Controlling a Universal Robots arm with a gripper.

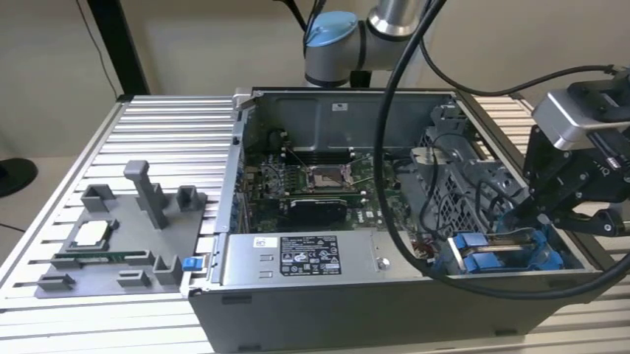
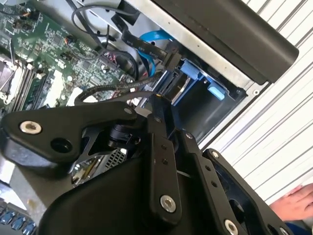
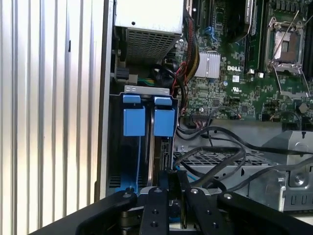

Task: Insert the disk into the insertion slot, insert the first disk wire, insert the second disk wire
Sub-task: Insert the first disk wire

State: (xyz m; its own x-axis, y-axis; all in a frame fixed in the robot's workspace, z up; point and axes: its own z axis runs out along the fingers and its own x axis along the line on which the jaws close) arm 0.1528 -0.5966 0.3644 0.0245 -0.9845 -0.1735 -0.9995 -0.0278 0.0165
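The insertion slot (image 3: pixel 146 90) is a grey bay in the corner of the open computer case, with two blue latch tabs (image 3: pixel 133 121) at its far end. The disk (image 3: pixel 157 147) stands edge-on in the bay lane nearer the motherboard. My gripper (image 3: pixel 172 185) sits at the disk's near end, fingers drawn close together. I cannot make out anything between them. In the exterior view the gripper (image 1: pixel 521 218) hangs just above the slot (image 1: pixel 462 274) at the case's right. A black wire connector (image 2: pixel 171 59) and a blue wire (image 2: pixel 152 36) lie loose beside the bay.
The grey labelled power-supply box (image 1: pixel 295 258) borders the bay. Black cables (image 3: pixel 215 147) cross a perforated cage (image 3: pixel 210 157) next to the motherboard (image 1: pixel 315 181). A grey fixture tray (image 1: pixel 118 243) lies on the ribbed table (image 1: pixel 167 133). A hand (image 2: pixel 296 203) rests on the table.
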